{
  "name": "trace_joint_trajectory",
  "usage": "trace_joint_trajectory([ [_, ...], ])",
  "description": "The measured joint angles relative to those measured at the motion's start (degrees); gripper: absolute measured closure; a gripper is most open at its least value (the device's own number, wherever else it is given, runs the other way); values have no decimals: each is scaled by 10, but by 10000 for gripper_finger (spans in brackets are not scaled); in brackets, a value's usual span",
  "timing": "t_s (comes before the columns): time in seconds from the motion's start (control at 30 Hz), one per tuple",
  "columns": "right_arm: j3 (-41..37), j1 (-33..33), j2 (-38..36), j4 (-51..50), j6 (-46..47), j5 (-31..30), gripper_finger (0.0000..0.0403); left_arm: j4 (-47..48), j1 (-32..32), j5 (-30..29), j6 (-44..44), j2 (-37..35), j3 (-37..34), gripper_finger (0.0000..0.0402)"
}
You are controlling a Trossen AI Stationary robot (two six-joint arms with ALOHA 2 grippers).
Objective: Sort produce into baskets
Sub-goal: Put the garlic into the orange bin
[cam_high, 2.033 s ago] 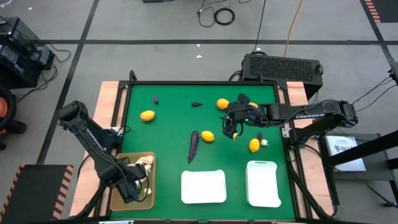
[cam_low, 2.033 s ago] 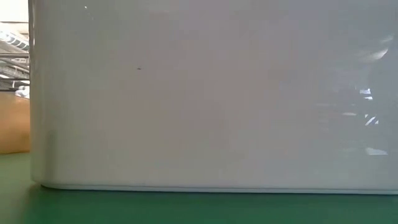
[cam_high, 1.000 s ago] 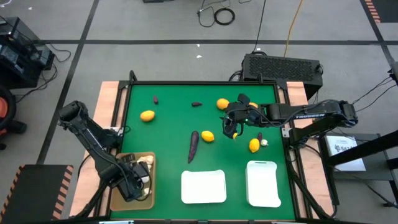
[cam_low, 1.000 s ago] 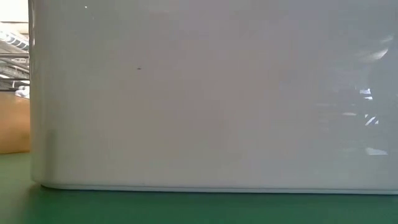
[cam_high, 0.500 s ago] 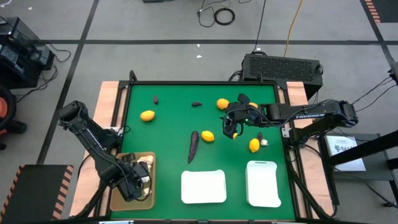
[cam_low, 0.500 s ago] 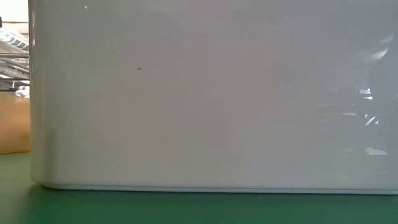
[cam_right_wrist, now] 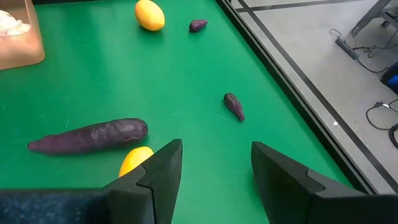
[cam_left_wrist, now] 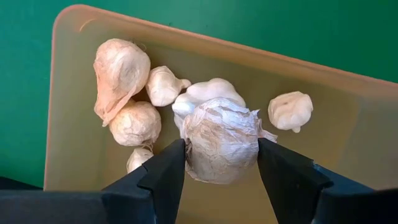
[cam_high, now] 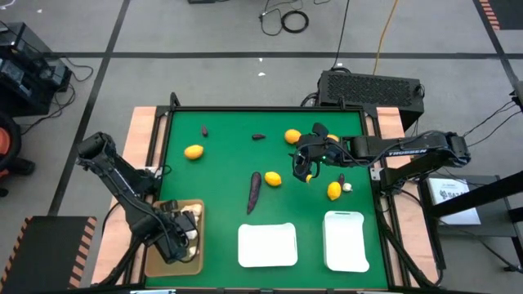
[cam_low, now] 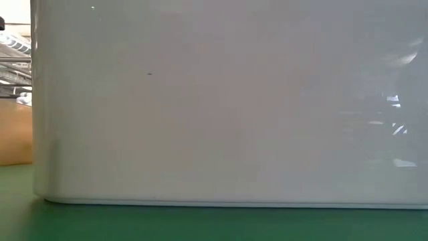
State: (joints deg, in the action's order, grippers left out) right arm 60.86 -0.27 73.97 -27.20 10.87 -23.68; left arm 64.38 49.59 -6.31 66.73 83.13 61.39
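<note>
My left gripper [cam_left_wrist: 221, 146] points down over the tan basket [cam_left_wrist: 74, 149] at the table's near left corner and is shut on a whitish papery bulb [cam_left_wrist: 221, 140]. Several more bulbs [cam_left_wrist: 134, 121] lie on the basket's floor. In the high view this gripper [cam_high: 186, 233] covers the basket's [cam_high: 198, 260] middle. My right gripper [cam_right_wrist: 216, 152] hangs open above the table right of centre [cam_high: 306, 171], with nothing between its fingers. Below it lie a long purple piece [cam_right_wrist: 93, 137] and a yellow fruit [cam_right_wrist: 134, 160]. My left gripper pinches the bulb between its two fingers, one on each opposite side [cam_left_wrist: 191, 155]. The fingers come from above, pointing down. The bulb sits above the loose bulbs in the tan basket; whether it touches them I cannot tell.
Loose on the green table: orange fruits [cam_high: 194, 151] [cam_high: 292, 136], yellow fruits [cam_high: 273, 179] [cam_high: 333, 191], a white bulb [cam_high: 347, 187], the long purple piece [cam_high: 254, 189], small purple pieces [cam_high: 258, 136] [cam_high: 204, 130]. Two white baskets [cam_high: 267, 245] [cam_high: 346, 239] stand at the near edge; one's wall [cam_low: 221, 100] fills the low view.
</note>
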Motion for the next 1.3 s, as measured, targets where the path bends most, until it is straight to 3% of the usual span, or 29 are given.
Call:
trace_joint_trajectory([
  [0.4, 0, 0, 0, 0, 0, 0, 220, -16, 0, -60, -17, 0, 0, 200],
  [0.6, 0, 0, 0, 0, 0, 0, 220, -35, 3, -62, -41, 0, 0, 192],
  [0.83, 0, 0, 0, 0, 0, 0, 220, -34, 3, -49, -12, 0, 0, 118],
  [0.93, 0, 0, 0, 0, 0, 0, 220, -34, 1, -17, -12, 0, 0, 95],
  [1.13, 0, 0, 0, 3, 3, 0, 220, -28, -23, 55, -16, 0, 0, 93],
  [1.3, 0, 3, 0, 9, 8, 13, 220, -36, -48, 18, -81, 0, 0, 102],
])
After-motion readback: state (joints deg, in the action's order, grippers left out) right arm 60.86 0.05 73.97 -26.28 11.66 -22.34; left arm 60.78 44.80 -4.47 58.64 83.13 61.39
